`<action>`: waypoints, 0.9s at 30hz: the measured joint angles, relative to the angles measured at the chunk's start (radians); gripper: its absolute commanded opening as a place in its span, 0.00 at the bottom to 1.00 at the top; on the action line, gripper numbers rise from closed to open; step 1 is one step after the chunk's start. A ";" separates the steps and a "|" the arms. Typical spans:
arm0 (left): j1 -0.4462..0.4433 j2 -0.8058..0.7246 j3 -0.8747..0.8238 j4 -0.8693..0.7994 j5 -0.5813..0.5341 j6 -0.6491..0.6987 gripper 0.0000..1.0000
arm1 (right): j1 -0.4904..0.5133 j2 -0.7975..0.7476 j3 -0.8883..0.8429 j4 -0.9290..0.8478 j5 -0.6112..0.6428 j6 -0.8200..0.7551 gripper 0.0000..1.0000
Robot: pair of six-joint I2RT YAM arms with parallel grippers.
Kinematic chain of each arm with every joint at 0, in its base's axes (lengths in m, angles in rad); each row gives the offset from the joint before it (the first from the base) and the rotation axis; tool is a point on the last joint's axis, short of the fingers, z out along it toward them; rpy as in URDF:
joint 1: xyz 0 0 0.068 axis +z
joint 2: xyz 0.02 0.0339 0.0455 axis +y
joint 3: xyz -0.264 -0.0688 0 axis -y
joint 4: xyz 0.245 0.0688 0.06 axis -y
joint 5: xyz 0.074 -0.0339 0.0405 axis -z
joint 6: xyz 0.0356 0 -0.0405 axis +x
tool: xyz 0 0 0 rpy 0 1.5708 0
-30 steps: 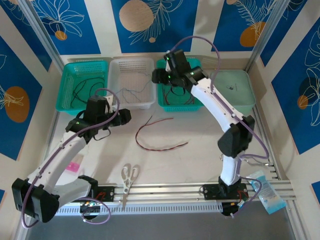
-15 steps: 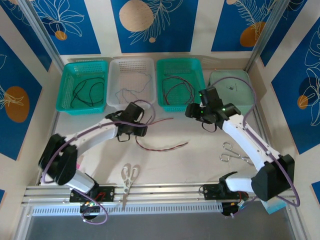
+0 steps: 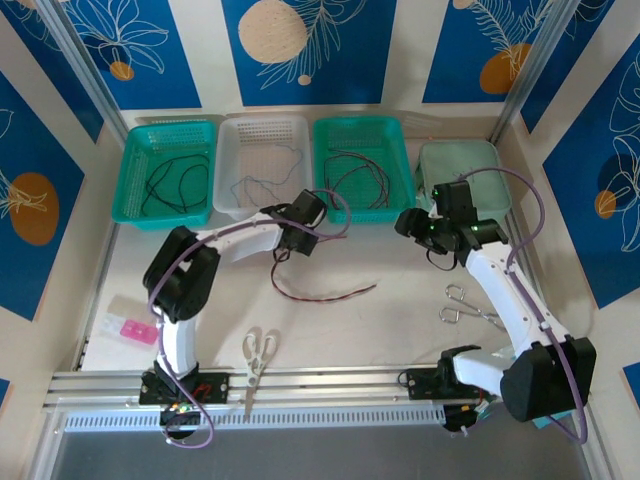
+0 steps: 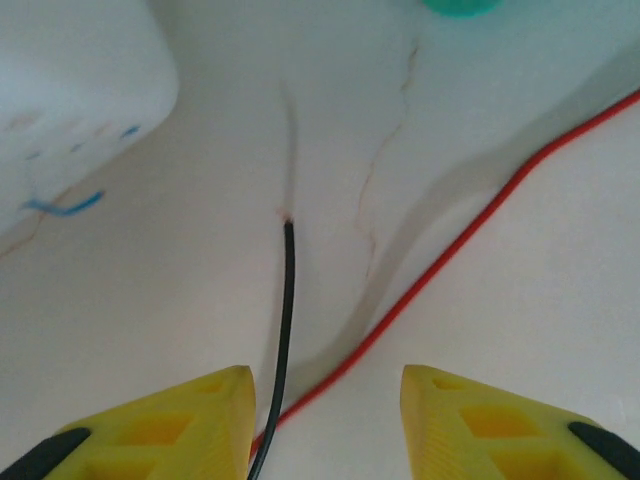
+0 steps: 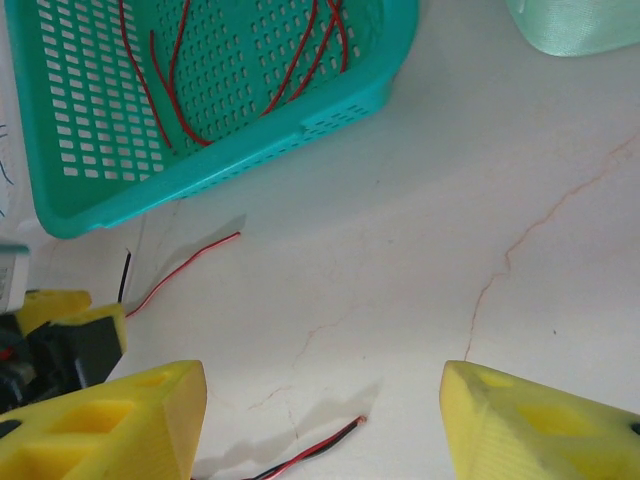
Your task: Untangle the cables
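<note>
While the left arm's jaws stand apart just in front of the teal plastic mesh basket [image 3: 365,214], low over the white counter [image 3: 400,330], the thin black wire [image 4: 287,300] lies lengthwise between them, its free end pointing away. The thin red wire [image 4: 450,250] slants off toward the basket's right corner. Both probably meet under the wrist, hidden there. The right arm's jaws, released and empty, hover right of the basket; nothing seems to obstruct.

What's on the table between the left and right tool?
Red cable end and black cable end by the left tool; red-black cable tip by the right tool; bare tabletop otherwise. See right wrist view.
</note>
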 measured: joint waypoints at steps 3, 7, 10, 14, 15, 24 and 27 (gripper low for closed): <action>0.000 0.055 0.044 -0.012 -0.003 0.006 0.42 | -0.028 -0.016 -0.008 0.000 -0.021 -0.008 0.63; 0.000 0.080 0.075 -0.021 -0.031 0.008 0.44 | -0.060 -0.032 -0.014 0.000 -0.048 -0.018 0.63; 0.000 0.082 0.076 -0.022 -0.048 0.017 0.44 | -0.071 -0.034 -0.014 0.001 -0.061 -0.019 0.63; 0.000 0.087 0.082 -0.020 -0.062 0.022 0.39 | -0.073 -0.034 -0.014 0.004 -0.077 -0.019 0.63; 0.000 0.084 0.071 -0.003 -0.063 0.023 0.39 | -0.073 -0.034 -0.014 0.005 -0.079 -0.019 0.63; 0.000 -0.006 -0.123 0.152 -0.061 0.061 0.40 | -0.072 -0.034 -0.014 0.007 -0.090 -0.019 0.62; 0.000 -0.007 -0.163 0.206 -0.062 0.081 0.40 | -0.072 -0.034 -0.014 0.007 -0.091 -0.019 0.62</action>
